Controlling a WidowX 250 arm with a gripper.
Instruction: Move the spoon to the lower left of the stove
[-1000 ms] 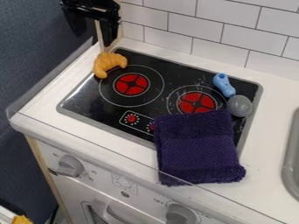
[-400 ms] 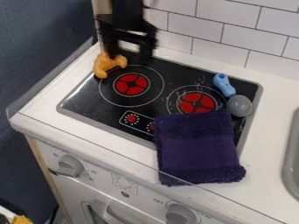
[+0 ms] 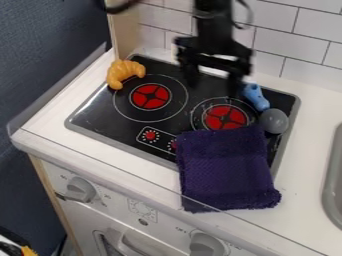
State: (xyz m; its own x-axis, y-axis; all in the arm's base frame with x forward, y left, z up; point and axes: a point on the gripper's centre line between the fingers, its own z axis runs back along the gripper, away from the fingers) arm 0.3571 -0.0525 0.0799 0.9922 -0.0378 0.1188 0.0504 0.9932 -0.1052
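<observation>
the gripper (image 3: 212,86) has moved right, towards the spoon (image 3: 255,97).

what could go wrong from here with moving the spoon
The open black end effector appears to have one finger near the blue-handled toy spoon with a rounded grey bowl; descending there might nudge it instead of straddling it. The bowl lies right beside the dark purple cloth towel, so a low sideways drag could snag the fabric.

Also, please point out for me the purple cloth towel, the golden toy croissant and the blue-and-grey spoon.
Purple cloth towel (image 3: 227,170), camera view: middle of the cloth.
Golden toy croissant (image 3: 119,73), camera view: its curved body.
Blue-and-grey spoon (image 3: 274,121), camera view: its rounded grey end.
</observation>
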